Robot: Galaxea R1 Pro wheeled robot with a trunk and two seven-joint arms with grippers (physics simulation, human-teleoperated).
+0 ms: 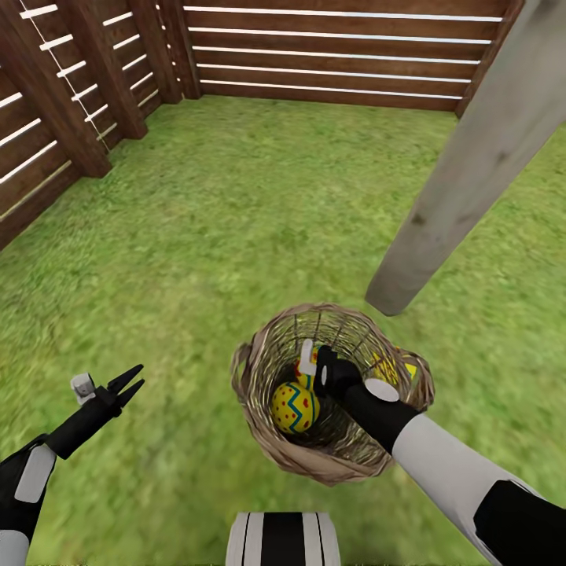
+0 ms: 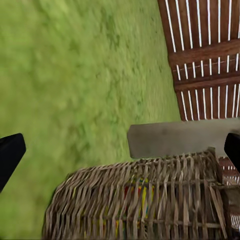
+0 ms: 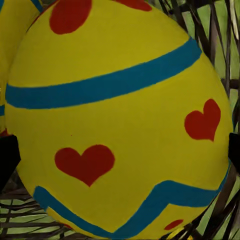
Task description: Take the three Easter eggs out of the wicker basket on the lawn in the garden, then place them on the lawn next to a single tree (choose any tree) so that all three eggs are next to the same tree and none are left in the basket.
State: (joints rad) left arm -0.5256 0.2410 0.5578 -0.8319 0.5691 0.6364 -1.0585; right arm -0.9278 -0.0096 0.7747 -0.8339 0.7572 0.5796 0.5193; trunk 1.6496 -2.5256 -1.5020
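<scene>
Easter eggs (image 1: 295,407) lie in the wicker basket (image 1: 259,377) on the lawn (image 1: 236,236), just beside the pale tree (image 1: 472,181) trunk; one is out already, so the second pick seems in hand. The right gripper (image 1: 324,368) reaches down into the basket, its wrist view showing an egg (image 3: 120,120) close between spread black fingertips (image 3: 7,155), apparently unclamped. The left gripper (image 1: 130,383) hovers apart over grass, wide open and empty; next, the right must close and lift clear of the rim.

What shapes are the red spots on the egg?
Hearts. The egg is yellow with red hearts and blue bands, clearest in the right wrist view.
</scene>
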